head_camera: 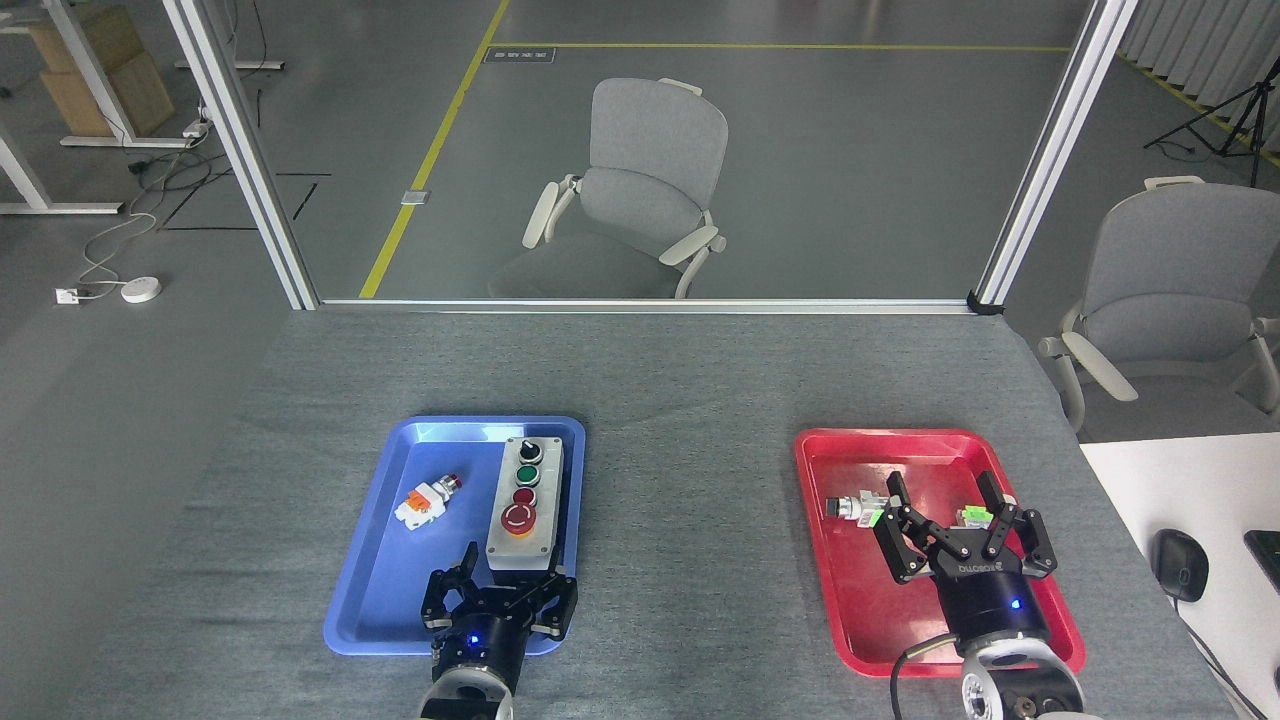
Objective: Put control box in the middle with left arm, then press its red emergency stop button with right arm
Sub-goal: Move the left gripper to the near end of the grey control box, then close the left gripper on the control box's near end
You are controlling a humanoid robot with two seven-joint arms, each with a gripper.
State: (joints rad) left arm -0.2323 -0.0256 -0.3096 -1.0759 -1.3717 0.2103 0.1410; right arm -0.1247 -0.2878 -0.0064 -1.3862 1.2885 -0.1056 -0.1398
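The control box lies lengthwise along the right side of the blue tray. On its top runs a row of black knob, green button, small red button and the large red emergency stop button, which is nearest me. My left gripper is open at the box's near end, its fingers spread on either side of that end and holding nothing. My right gripper hangs open over the red tray, with nothing in it. The grey tabletop lies between the two trays.
A small white-and-orange push-button part lies in the blue tray left of the box. The red tray holds a silver-black part and a green part beside my right fingers. A white desk with a black mouse stands at the right.
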